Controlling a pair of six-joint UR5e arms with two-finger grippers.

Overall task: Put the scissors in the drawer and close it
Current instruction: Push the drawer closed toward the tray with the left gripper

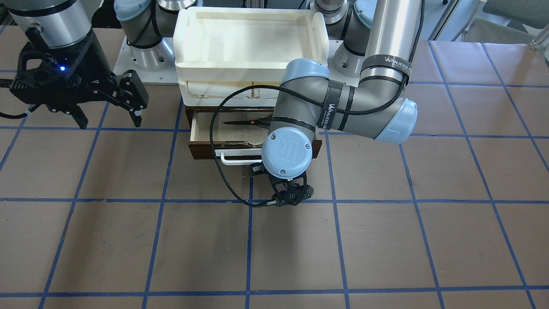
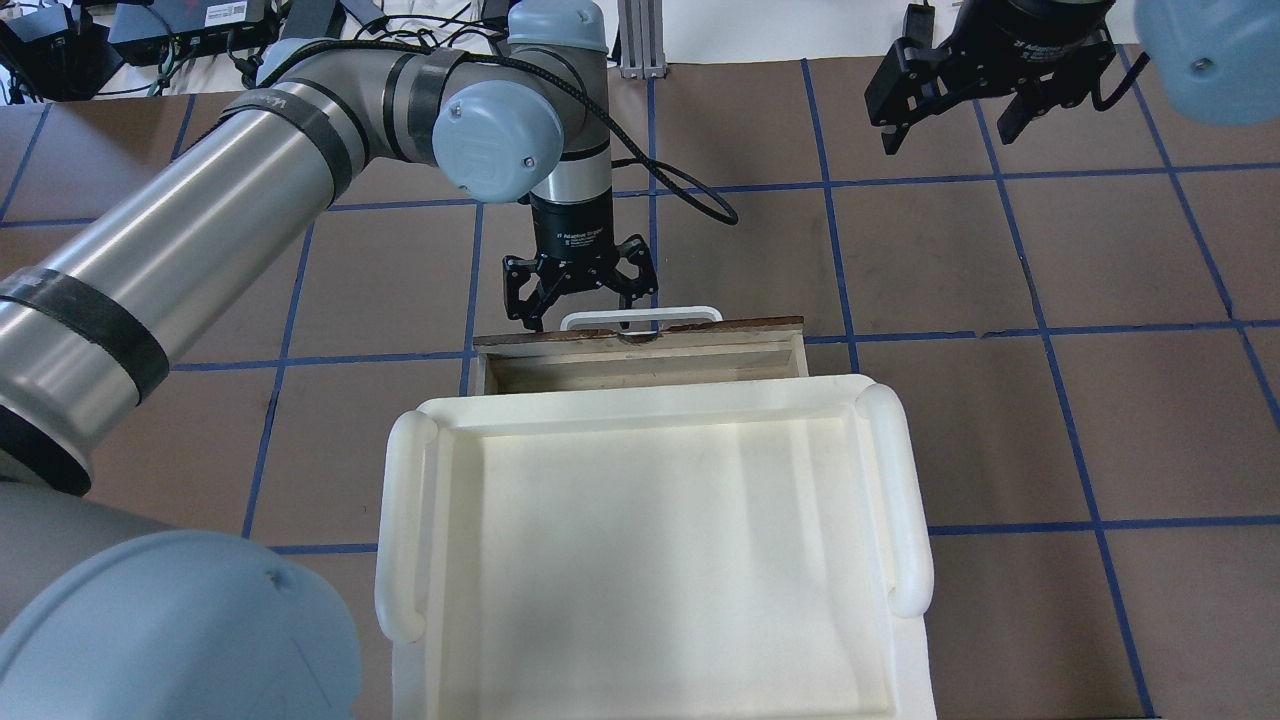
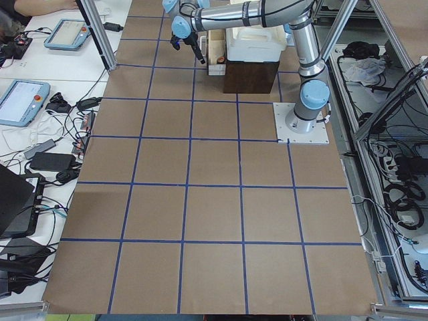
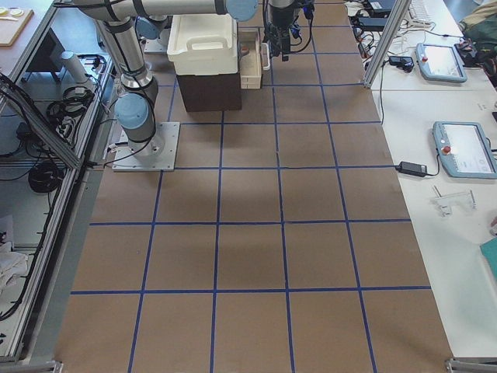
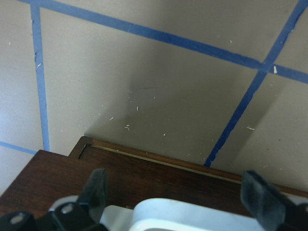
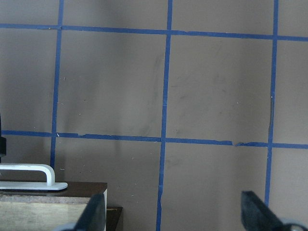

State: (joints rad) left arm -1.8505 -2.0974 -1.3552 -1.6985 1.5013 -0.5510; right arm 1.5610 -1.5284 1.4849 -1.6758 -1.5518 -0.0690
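The small grey scissors (image 1: 246, 122) lie in the open dark brown wooden drawer (image 1: 194, 131), long axis along its width, blades toward the robot's right. The left gripper (image 2: 590, 312) points down at the drawer front, jaws released. The right gripper (image 2: 950, 125) is raised, jaws also released.

The drawer (image 1: 205, 151) stands partly pulled out, close to the robot-side edge of the desk (image 1: 386, 240) and about midway along it, its front facing the operators' edge. That front is dark brown wood with a white bar handle (image 1: 233, 161) set level across it; the inside is pale plywood. The scissors (image 1: 244, 122) lie flat on the drawer's floor, dark blades together and pointing toward the desk's end on the robot's right. A spot of orange-red shows where the blades end; the handles are mostly hidden.
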